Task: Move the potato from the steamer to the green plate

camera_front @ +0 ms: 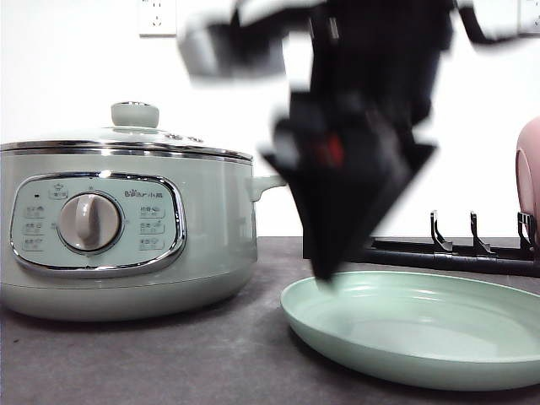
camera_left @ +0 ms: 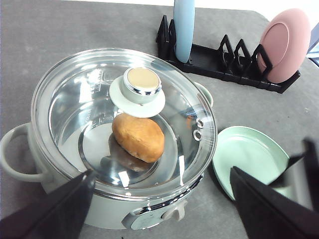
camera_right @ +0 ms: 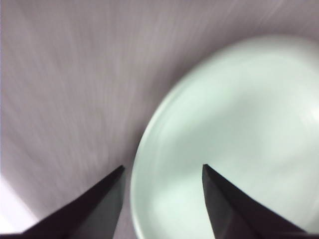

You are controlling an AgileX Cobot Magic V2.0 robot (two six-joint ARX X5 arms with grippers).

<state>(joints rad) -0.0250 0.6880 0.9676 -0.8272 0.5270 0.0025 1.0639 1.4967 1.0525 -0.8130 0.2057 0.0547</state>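
The potato point(camera_left: 138, 137) lies inside the steamer point(camera_left: 107, 215), seen through its shut glass lid point(camera_left: 75, 99) with a knob point(camera_left: 142, 82). In the front view the steamer point(camera_front: 126, 228) stands at the left and the green plate point(camera_front: 422, 329) lies bare to its right. My left gripper point(camera_left: 162, 172) hangs open high above the pot's near side, holding nothing. My right gripper point(camera_front: 325, 266) points down, blurred with motion, just over the plate's left rim. Its wrist view shows the right gripper point(camera_right: 163, 167) open and empty, with the plate point(camera_right: 239, 114) and its rim below.
A black dish rack point(camera_left: 219, 62) stands behind the pot and plate, holding an upright blue plate point(camera_left: 183, 25) and a pink dish point(camera_left: 285, 45). From the front, the rack point(camera_front: 456, 253) and pink dish point(camera_front: 529, 169) sit at the far right. Grey tabletop point(camera_left: 50, 30) surrounds everything.
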